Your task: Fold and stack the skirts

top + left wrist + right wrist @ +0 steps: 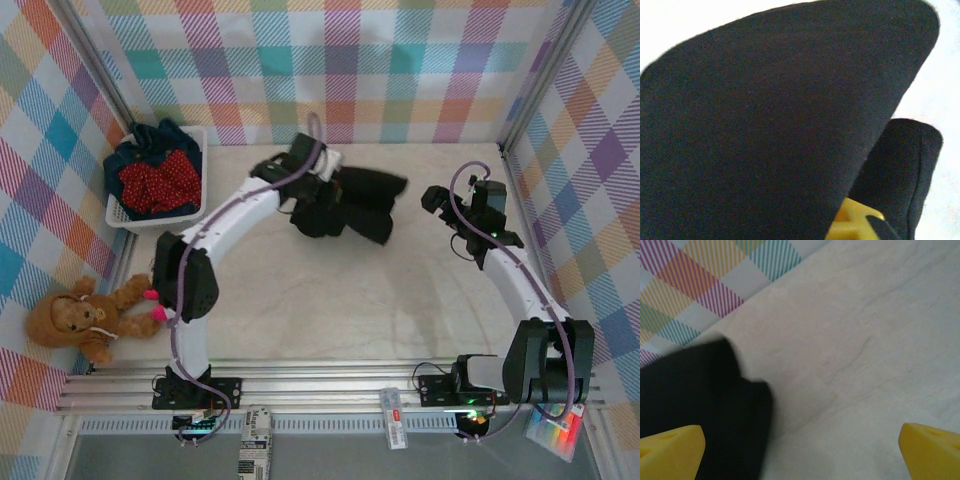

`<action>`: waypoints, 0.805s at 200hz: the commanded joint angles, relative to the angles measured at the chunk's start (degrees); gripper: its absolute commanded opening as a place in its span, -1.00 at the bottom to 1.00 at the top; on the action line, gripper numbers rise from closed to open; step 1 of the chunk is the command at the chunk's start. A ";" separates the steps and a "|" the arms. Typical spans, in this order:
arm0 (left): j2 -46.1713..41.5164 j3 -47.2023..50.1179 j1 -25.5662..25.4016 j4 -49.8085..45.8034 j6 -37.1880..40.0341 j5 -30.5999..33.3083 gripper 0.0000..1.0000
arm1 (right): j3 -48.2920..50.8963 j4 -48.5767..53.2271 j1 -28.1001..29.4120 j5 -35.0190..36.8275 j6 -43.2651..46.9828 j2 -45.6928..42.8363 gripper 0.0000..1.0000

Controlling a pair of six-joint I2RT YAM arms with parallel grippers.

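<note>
A plain black skirt (352,205) hangs crumpled above the back middle of the table. My left gripper (312,195) holds it up by its left end, and the black skirt (765,125) drapes right across the left wrist view. One yellow finger (855,225) pokes out beneath the cloth, and the jaws are hidden. My right gripper (438,200) hovers right of the skirt, open and holding nothing. In the right wrist view my right gripper (800,450) is over bare table, with the black skirt's edge (700,395) by its left finger. A red dotted skirt (158,180) and a dark blue denim one (165,135) sit in the basket.
The white mesh basket (203,170) stands at the back left against the plaid wall. A brown plush toy (85,315) lies at the table's left edge. Plaid walls close in the back and both sides. Pale tabletop (350,300) stretches in front of the black skirt.
</note>
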State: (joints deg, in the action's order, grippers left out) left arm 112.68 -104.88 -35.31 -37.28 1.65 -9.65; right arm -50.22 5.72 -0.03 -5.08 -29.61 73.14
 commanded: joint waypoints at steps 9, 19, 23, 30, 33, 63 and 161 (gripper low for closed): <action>-3.39 5.92 -1.02 -2.34 6.43 -7.88 0.35 | -0.85 4.74 -0.32 -4.41 -1.35 -0.08 0.98; -6.39 10.61 0.03 1.81 4.19 -11.01 0.52 | 0.20 4.92 -0.32 -6.30 -0.99 -0.04 0.98; -7.75 12.35 0.45 3.83 2.98 -12.02 0.61 | 0.62 4.92 -0.32 -7.09 -1.04 0.06 0.98; -9.74 15.88 1.06 7.48 0.63 -13.34 0.92 | 1.34 4.82 -0.32 -8.52 -0.97 0.45 0.98; -10.50 17.26 1.38 8.94 -0.41 -13.59 0.99 | 1.61 4.68 -0.32 -9.11 -0.96 0.57 0.98; -13.41 24.36 3.05 16.50 -11.08 -6.41 1.00 | 3.71 2.88 -0.19 -14.79 -1.21 2.88 0.98; 2.41 14.45 5.24 9.52 -31.20 0.13 1.00 | 5.78 22.48 -4.45 7.88 -3.56 5.69 0.98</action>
State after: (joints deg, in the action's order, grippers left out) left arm 110.00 -85.56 -30.55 -23.86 -24.93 -10.09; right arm -44.12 23.33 -3.31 1.04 -35.53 77.60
